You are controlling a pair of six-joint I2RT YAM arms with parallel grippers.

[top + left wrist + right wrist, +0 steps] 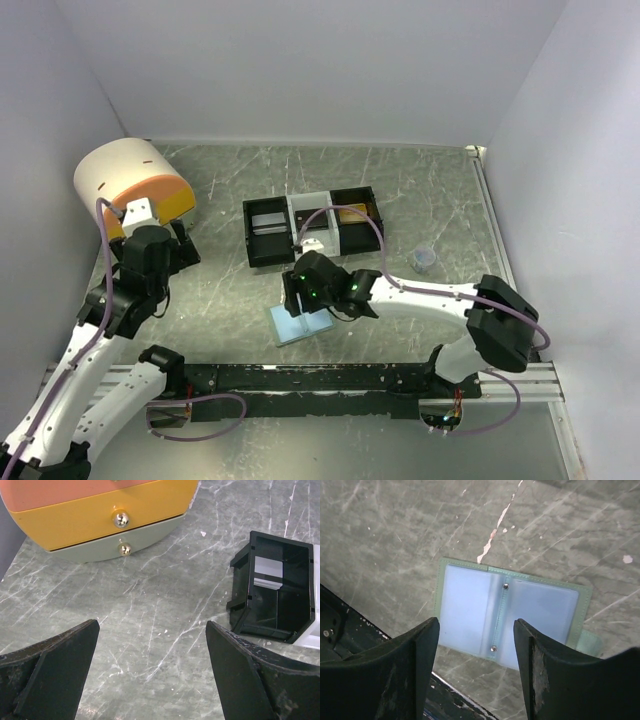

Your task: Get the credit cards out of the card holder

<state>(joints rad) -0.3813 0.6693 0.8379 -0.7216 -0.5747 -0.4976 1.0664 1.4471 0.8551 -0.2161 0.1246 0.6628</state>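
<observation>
Overhead, a scratched grey-green table (220, 200) sits boxed in by plain white walls (300, 60). Far left: round drawer unit (135, 185). The left gripper (152, 645) hovers over the tabletop, jaws wide, holding nothing. Centre: black-and-white tray (268, 258). Just nearer, the card holder (505, 612) lies open flat with the right gripper (476, 625) above it, fingers spread, gripping nothing. The right wrist view shows its two pale blue pockets; credit cards cannot be made out. Only the overhead view shows a small cup (424, 260) at right.
</observation>
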